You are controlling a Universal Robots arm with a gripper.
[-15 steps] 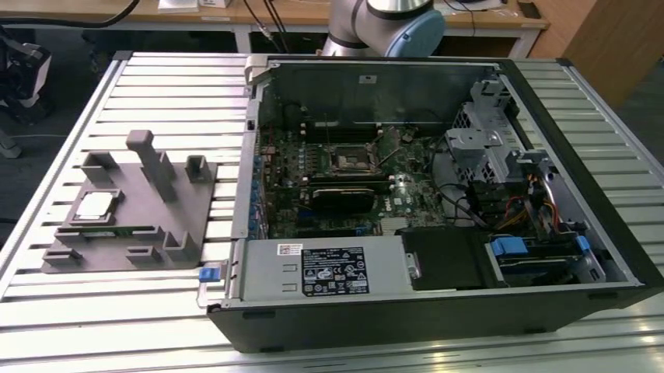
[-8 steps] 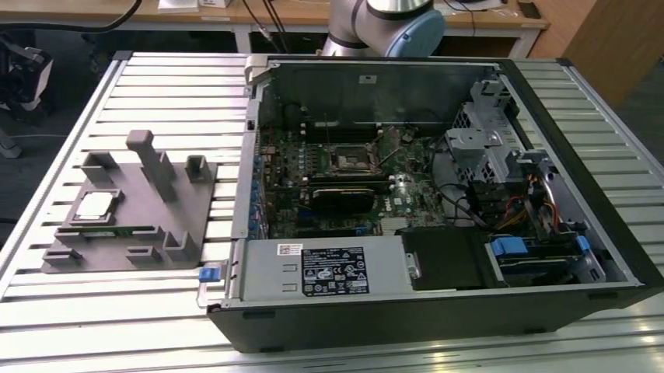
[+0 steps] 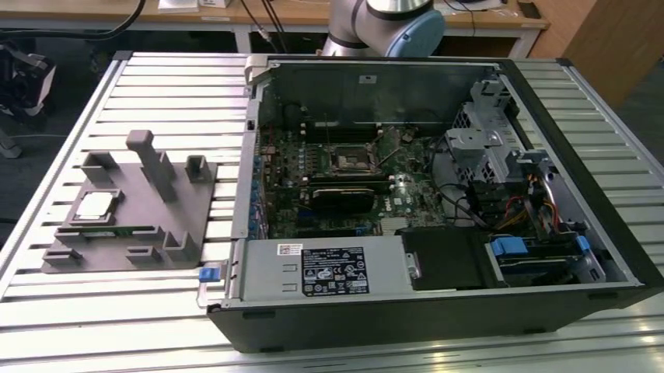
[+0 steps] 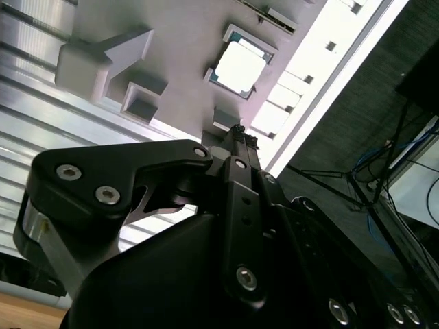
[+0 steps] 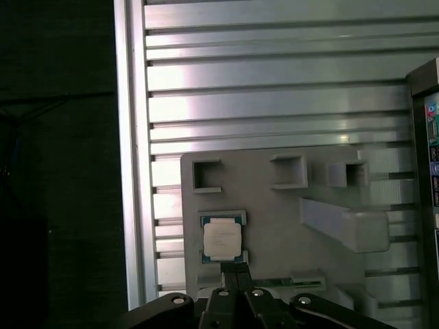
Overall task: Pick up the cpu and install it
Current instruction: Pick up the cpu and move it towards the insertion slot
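claw (image 5: 236,269): fingers pinched together at the tips in both wrist views (image 4: 240,129), nothing between them, so closed on air
cpu (image 5: 222,239): sitting flat in its square pocket, silvery top up, right ahead of the claw tips; looks like there's a gap, no contact as far as I can see. Also shows in the exterior view (image 3: 93,205) and the second wrist view (image 4: 238,68)
tray (image 5: 274,219): grey, blocky posts and empty pockets, spread out beneath and beyond the claw
table (image 5: 274,110): ribbed aluminium slats, carrying the tray, running on past it away from the claw
pc case (image 3: 581,93): lid off, lying beside the tray, well off from the claw
socket (image 3: 351,160): black square frame mid-motherboard, well away from the claw
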